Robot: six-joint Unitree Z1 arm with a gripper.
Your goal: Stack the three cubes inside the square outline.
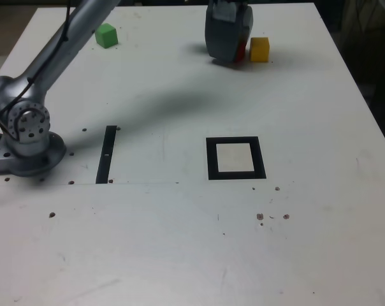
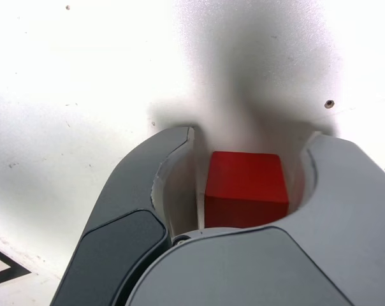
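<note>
The red cube [image 2: 246,185] sits on the white table between the two grey fingers of my gripper [image 2: 251,137], which hug its two sides. In the exterior view the gripper [image 1: 234,56] is down at the table's far side and hides all but a sliver of the red cube [image 1: 241,51]. Just to its right in that view stands the yellow cube [image 1: 259,49], close to the gripper but apart from it. The green cube [image 1: 106,36] stands alone at the far left. The square outline [image 1: 211,158], black with a cream centre, lies nearer the middle with nothing in it.
A thin black strip [image 1: 107,154] lies on the table to the left of the square in the exterior view. The arm's base [image 1: 27,143] stands at the left edge, and the arm reaches across over the green cube's side. Small dark specks dot the tabletop.
</note>
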